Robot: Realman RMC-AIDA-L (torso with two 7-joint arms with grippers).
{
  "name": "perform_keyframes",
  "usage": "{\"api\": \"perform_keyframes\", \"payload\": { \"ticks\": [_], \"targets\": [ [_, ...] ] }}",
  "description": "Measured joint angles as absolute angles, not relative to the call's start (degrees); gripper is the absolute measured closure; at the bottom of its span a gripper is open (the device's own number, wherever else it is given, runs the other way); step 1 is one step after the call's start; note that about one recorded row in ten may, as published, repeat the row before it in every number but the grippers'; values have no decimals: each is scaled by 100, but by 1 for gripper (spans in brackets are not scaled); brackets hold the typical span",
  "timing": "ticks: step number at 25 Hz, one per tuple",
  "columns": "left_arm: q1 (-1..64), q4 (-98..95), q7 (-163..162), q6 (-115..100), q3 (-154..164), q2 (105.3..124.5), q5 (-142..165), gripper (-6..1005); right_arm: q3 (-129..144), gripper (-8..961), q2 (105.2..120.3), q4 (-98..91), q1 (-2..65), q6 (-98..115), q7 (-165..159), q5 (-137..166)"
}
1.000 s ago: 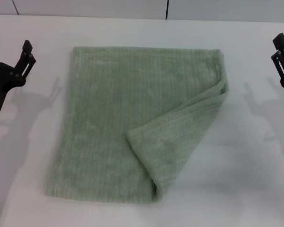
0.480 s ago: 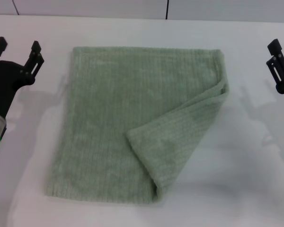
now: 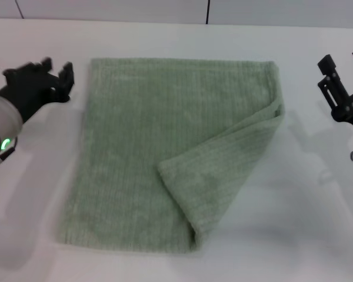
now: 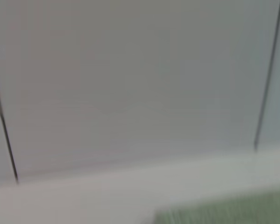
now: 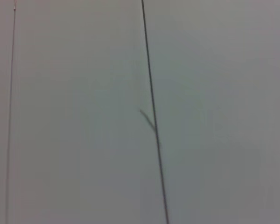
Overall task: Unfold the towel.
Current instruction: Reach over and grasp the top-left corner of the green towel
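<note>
The pale sage-green towel (image 3: 135, 147) lies flat in the middle of the white table (image 3: 317, 223) in the head view. Its near right corner is folded over into a triangular flap (image 3: 220, 170) lying on top. My left gripper (image 3: 47, 73) hovers just left of the towel's far left corner, fingers spread and empty. My right gripper (image 3: 341, 70) hovers to the right of the towel's far right edge, apart from it, fingers spread and empty. A strip of the towel (image 4: 224, 212) shows in the left wrist view.
A white panelled wall (image 3: 165, 9) with dark seams stands behind the table's far edge. Both wrist views mostly show this wall (image 5: 84, 112). Bare table lies on both sides of the towel and in front of it.
My left gripper has moved right and inward toward the towel's far left corner. My right gripper has moved left toward the towel's right edge. The towel has not moved.
</note>
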State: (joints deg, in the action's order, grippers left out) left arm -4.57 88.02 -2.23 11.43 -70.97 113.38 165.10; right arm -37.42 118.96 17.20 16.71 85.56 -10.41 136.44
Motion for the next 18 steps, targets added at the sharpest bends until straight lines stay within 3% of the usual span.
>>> {"api": "perform_keyframes", "payload": {
  "ticks": [2,3,4,6,8,9,11,12,13,14,17,18],
  "targets": [
    [-297,9189,-128,2376,-7263,11448,16506,539,-3691,296,11860,1765,1716,8428,-1257,13739],
    [-86,9402,12,3444,-7452,11599,16506,558,-3668,296,11777,1805,1809,8249,-1692,13950],
    [-86,9402,12,3444,-7452,11599,16506,577,-3668,296,11777,1805,1809,8249,-1692,13950],
    [203,9528,201,4439,-7651,11775,16503,615,-3662,296,11649,1858,1971,7973,-2317,14262],
    [535,9550,287,5160,-7705,11827,16500,680,-3671,296,11425,2079,2237,7482,-2890,14823],
    [535,9550,287,5160,-7705,11827,16500,726,-3671,296,11425,2079,2237,7482,-2890,14823],
    [627,9530,279,5257,-7698,11826,16507,819,-3696,295,11259,2397,2387,7134,-3026,15167],
    [651,9522,278,5273,-7699,11827,16510,865,-3703,294,11157,2635,2445,6940,-3066,15320],
    [670,9517,274,5295,-7715,11827,16515,888,-3730,294,10922,3259,2523,6419,-3133,15616],
    [670,9517,274,5295,-7715,11827,16515,910,-3730,294,10922,3259,2523,6419,-3133,15616],
    [686,9523,267,5331,-7737,11821,16517,978,-3907,294,10558,4443,2511,5112,-3172,16047],
    [688,9528,272,5356,-7738,11817,16517,1001,-4160,294,10324,5535,2389,3790,-3227,16440]
  ]
}}
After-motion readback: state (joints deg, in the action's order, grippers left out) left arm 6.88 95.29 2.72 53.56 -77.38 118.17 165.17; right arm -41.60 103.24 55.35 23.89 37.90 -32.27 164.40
